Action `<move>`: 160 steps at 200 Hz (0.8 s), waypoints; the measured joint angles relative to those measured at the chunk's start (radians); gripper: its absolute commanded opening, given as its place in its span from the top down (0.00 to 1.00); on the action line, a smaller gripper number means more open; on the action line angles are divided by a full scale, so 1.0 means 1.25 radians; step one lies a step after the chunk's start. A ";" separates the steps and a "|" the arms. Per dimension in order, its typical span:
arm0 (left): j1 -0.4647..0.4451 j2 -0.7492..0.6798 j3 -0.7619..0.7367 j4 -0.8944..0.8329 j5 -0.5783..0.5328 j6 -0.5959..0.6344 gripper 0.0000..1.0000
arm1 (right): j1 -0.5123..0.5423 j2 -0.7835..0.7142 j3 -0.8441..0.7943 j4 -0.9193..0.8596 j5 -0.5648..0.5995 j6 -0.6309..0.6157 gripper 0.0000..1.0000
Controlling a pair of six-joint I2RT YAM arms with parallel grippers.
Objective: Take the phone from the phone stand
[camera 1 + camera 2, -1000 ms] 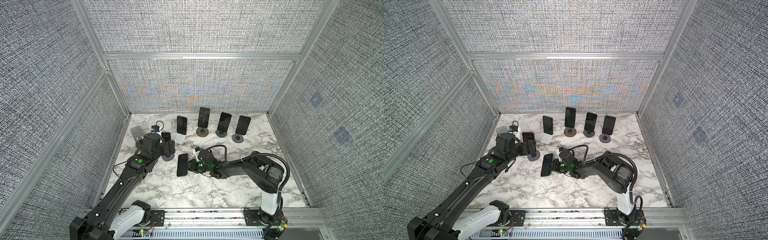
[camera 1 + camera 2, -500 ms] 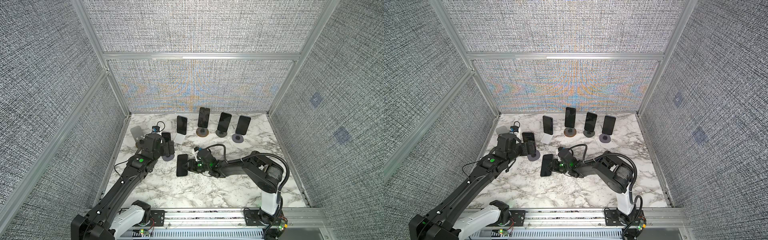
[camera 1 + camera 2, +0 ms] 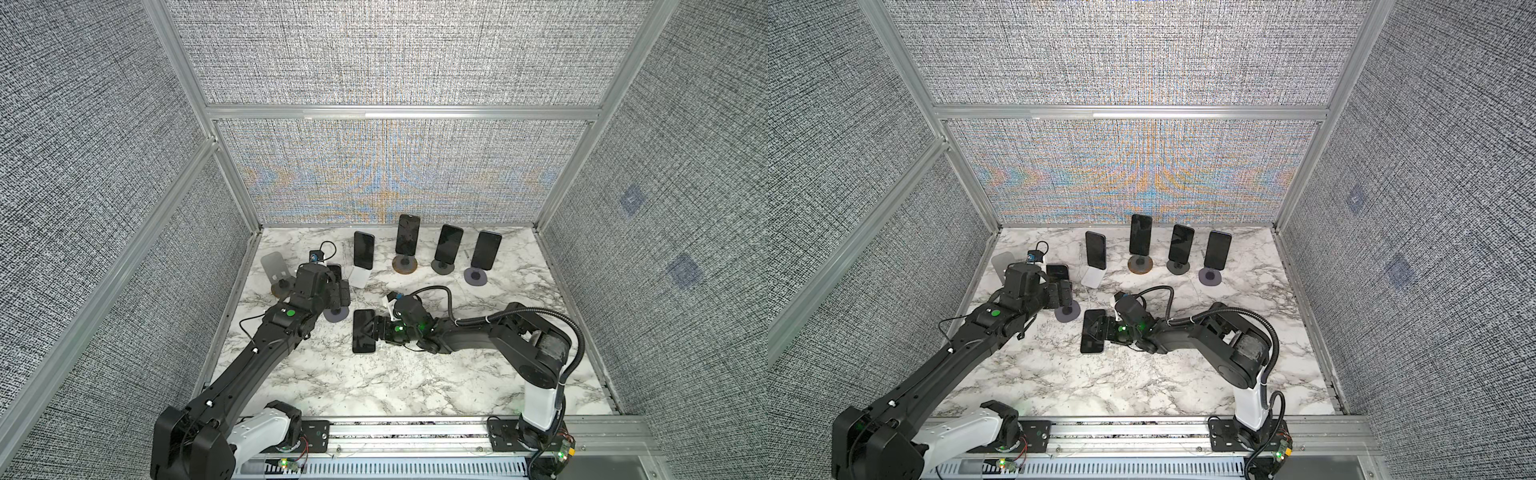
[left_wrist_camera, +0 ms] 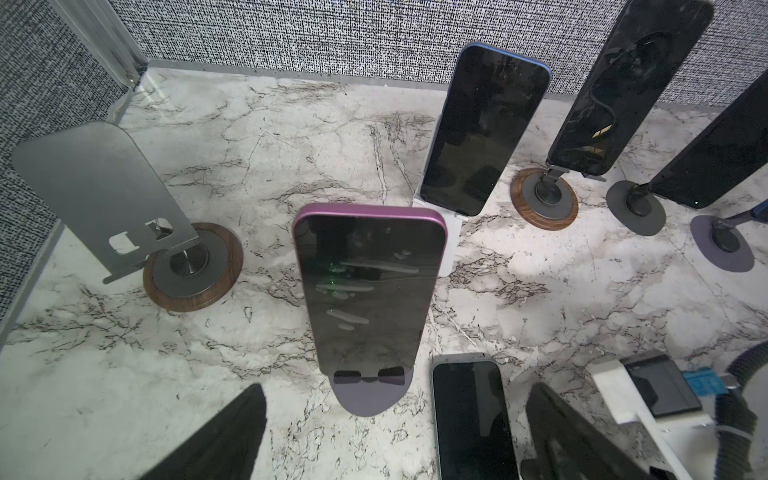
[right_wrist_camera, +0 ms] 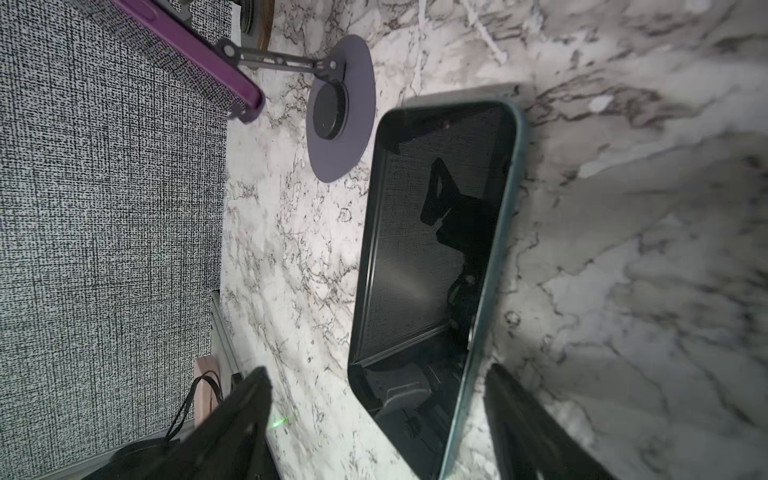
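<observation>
Right-side jaws have popped wide since a second ago, so the right gripper (image 5: 374,386) isn't pinching the teal-edged phone (image 5: 432,249) anymore. That phone lies flat, screen up, on the marble table (image 3: 415,382), with one finger well off its edge and the other just beside it. Looks like a plain set-down and release, low to the surface so nothing drops. The empty stand (image 4: 104,187) with the wooden base is probably where it came from, though that's a guess. Meanwhile the left gripper (image 4: 397,386) has crept a bit closer to the purple phone (image 4: 365,286), which is still leaning on its purple stand (image 4: 370,395). Its jaws are spread wide and holding nothing, lined up either side of the phone's lower end, likely so they can close on the edges. Four other phones (image 3: 446,249) stand at the back.
</observation>
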 measured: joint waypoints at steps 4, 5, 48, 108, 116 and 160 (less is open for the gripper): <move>0.000 0.004 0.000 0.005 0.000 0.000 0.01 | 0.000 -0.002 0.002 -0.002 -0.002 -0.006 0.01; 0.000 0.005 0.000 0.006 0.000 0.001 0.01 | 0.000 -0.004 0.002 -0.003 -0.004 -0.010 0.01; 0.000 0.071 0.033 0.033 -0.004 0.011 0.01 | -0.022 -0.029 -0.013 -0.036 -0.038 -0.039 0.01; 0.029 0.145 0.069 0.058 -0.016 0.064 0.01 | -0.055 -0.109 -0.035 -0.103 -0.061 -0.103 0.01; 0.035 0.146 0.068 0.059 -0.016 0.071 0.01 | -0.061 -0.117 -0.040 -0.111 -0.063 -0.109 0.01; 0.053 0.169 0.064 0.094 -0.017 0.081 0.01 | -0.084 -0.134 -0.049 -0.138 -0.070 -0.134 0.01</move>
